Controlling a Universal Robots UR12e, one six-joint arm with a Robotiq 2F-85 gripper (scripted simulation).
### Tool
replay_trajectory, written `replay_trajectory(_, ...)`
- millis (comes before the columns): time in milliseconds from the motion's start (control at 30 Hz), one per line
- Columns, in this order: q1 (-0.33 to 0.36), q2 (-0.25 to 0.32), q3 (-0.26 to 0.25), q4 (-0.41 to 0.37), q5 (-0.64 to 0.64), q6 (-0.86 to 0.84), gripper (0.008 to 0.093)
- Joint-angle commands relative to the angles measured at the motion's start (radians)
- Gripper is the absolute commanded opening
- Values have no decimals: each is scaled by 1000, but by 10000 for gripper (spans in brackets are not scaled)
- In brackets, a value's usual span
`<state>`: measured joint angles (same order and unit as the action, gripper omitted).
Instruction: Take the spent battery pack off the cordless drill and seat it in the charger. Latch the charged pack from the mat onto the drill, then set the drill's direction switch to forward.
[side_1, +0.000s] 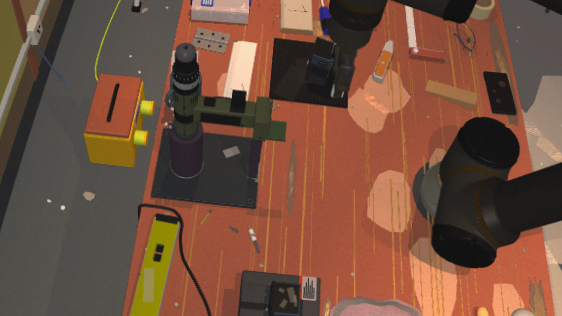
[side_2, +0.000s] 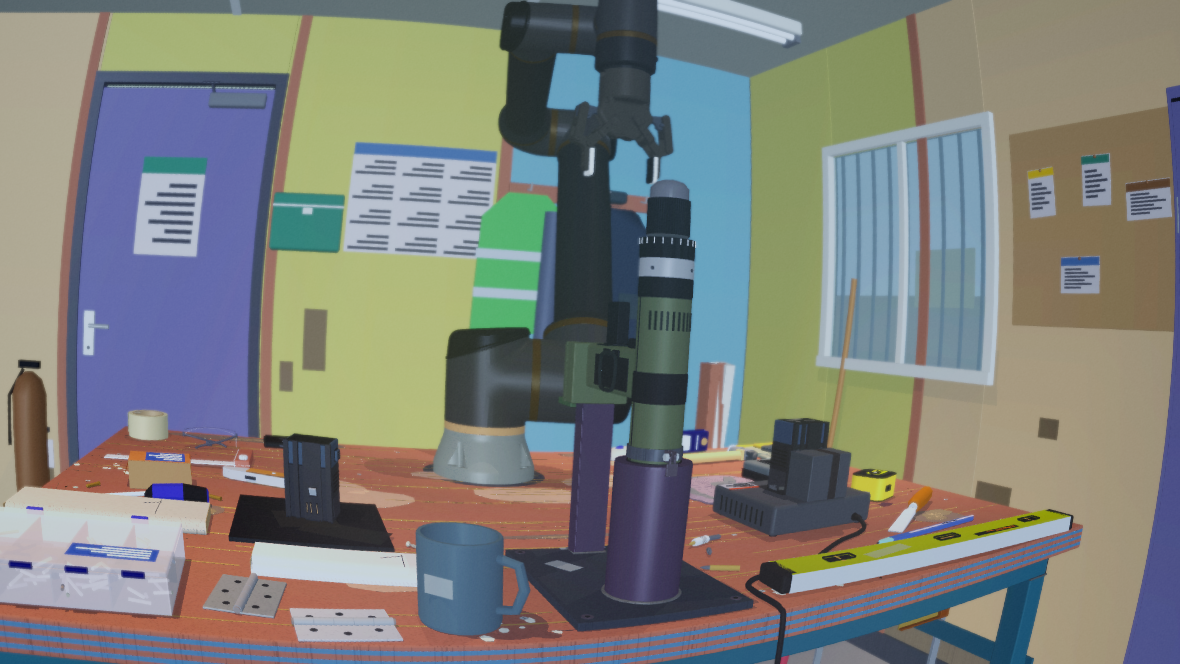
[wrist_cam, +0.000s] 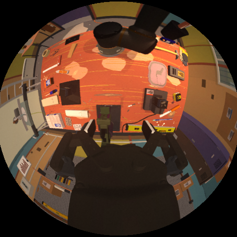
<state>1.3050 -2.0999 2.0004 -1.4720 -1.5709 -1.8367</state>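
Note:
The green cordless drill stands chuck-up in a purple holder on a dark base plate at the front of the bench. Its handle juts sideways, with no pack on its end. My gripper hangs high above the bench, up beside the drill's chuck, open and empty. A dark battery pack stands upright on the black mat at the left. Another pack sits in the charger at the right.
A blue mug stands by the base plate. A compartment box, hinges and a white block lie at the left. A yellow level and black cable run along the right front edge. The arm's base stands behind the drill.

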Motion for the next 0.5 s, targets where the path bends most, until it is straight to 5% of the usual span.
replay_trajectory(0, -39, -5, 1, 3, 0, -38, 930)
replay_trajectory(467, -555, 20, -10, -10, 0, -555, 930)
